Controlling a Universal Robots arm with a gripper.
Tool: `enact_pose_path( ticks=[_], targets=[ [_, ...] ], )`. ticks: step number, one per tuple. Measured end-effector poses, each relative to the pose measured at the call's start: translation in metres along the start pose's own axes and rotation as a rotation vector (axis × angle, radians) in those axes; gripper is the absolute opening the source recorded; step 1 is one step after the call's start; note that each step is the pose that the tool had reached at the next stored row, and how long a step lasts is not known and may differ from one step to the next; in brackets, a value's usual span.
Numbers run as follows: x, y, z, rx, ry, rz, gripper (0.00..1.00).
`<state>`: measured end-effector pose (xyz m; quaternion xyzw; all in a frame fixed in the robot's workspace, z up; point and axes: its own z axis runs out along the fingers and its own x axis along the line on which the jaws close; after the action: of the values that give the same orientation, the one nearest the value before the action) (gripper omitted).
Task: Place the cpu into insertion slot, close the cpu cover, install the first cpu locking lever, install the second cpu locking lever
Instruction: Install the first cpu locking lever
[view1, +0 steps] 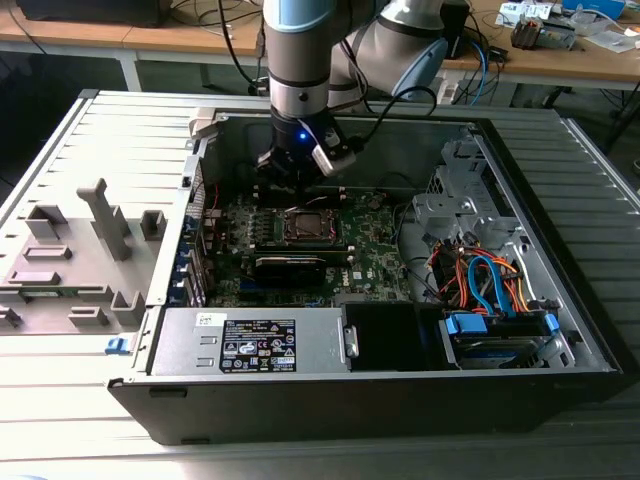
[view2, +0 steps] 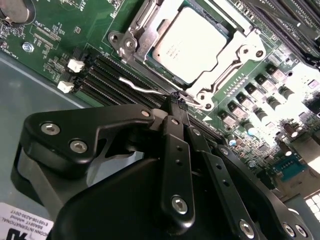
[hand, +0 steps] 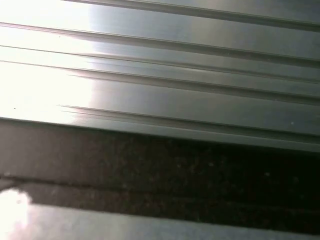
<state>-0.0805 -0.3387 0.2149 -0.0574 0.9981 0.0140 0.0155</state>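
Closest to the second wrist view's lens, the black end effector (view2: 178, 102) has its fingers drawn together to a narrow tip, which presses against a thin silver locking lever (view2: 150, 89) beside the socket; whether it actually clamps the wire I cannot tell. Just beyond the tip lies the cpu (view2: 191, 42), a flat square with a matt silver-grey top bearing faint print too small to read. It sits in the insertion slot (view2: 170, 75), with the cpu cover (view2: 235, 55), a bright metal frame with a cut-out centre, lying closed around it on the green motherboard (view2: 75, 30).

From the exterior view, the power supply (view1: 250, 343) nearest the camera carries a black label with unreadable white print; behind it, the end effector (view1: 296, 180) hovers over the socket inside the open computer case (view1: 560, 300) on the slatted desk (view1: 60, 400).
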Motion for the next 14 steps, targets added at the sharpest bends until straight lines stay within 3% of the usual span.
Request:
enact_pose_path(
  ticks=[14],
  targets=[
    [-0.0131, -0.0004, 0.0081, 0.0179, 0.0022, -0.006, 0.11]
  ],
)
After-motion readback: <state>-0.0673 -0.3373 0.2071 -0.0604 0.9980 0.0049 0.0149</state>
